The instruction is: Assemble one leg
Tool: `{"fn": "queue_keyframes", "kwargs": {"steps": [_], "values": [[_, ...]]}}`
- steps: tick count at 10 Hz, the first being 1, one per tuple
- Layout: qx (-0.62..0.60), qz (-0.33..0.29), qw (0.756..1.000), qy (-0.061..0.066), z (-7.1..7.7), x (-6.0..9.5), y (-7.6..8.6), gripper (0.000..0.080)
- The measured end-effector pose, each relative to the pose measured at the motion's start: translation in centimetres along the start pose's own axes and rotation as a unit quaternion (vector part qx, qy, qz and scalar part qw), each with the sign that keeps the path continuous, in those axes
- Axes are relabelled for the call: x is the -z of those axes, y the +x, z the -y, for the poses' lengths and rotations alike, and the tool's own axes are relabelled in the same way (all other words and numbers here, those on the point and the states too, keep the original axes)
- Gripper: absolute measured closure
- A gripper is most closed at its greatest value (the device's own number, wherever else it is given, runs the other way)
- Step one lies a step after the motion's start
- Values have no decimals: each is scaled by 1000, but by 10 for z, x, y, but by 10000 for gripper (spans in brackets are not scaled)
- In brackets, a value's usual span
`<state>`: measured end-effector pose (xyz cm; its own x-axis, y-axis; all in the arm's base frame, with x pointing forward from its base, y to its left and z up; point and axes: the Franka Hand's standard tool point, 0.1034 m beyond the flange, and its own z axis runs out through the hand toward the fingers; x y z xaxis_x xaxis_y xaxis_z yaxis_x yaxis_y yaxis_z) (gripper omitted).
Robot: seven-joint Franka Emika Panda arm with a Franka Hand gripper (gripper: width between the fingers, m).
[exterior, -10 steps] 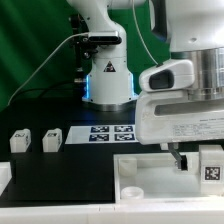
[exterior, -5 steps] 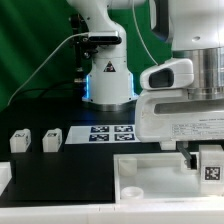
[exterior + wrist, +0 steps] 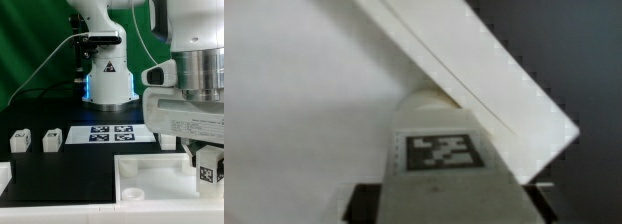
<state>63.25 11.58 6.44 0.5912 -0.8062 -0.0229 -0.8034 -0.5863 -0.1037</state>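
My gripper [image 3: 207,166] is shut on a leg [image 3: 209,171], a small white block with a black-and-white tag. It holds it at the exterior view's right, over the right corner of the large white tabletop [image 3: 150,172]. In the wrist view the leg [image 3: 446,150] fills the space between the two dark fingers [image 3: 375,203] of my gripper [image 3: 452,203], its end against the tabletop's raised rim [image 3: 473,62]. Whether the leg touches a corner hole is hidden. Two more legs [image 3: 20,140] [image 3: 51,138] stand at the exterior view's left.
The marker board [image 3: 106,132] lies behind the tabletop, in front of the robot base [image 3: 108,85]. Another white part [image 3: 3,178] shows at the exterior view's left edge. A round hole [image 3: 129,192] sits in the tabletop's near left corner.
My gripper has closed on the leg. The other legs have not moved.
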Motion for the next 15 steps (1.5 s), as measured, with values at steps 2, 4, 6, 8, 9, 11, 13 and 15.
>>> {"fn": "queue_keyframes", "kwargs": {"steps": [2, 4, 6, 8, 9, 11, 13, 15], "values": [[-131, 1, 991, 0, -1, 0, 1, 509], [-313, 19, 949, 19, -1, -2, -2, 507], [-432, 30, 901, 35, 2, -2, -5, 506], [-450, 30, 892, 35, 2, -2, -5, 506], [-437, 29, 898, 35, 2, -3, -5, 506], [-410, 28, 911, 35, 1, -4, -6, 296], [-280, 30, 959, 17, -2, -3, -12, 159], [-127, 25, 991, -15, -1, -2, -23, 151]]}}
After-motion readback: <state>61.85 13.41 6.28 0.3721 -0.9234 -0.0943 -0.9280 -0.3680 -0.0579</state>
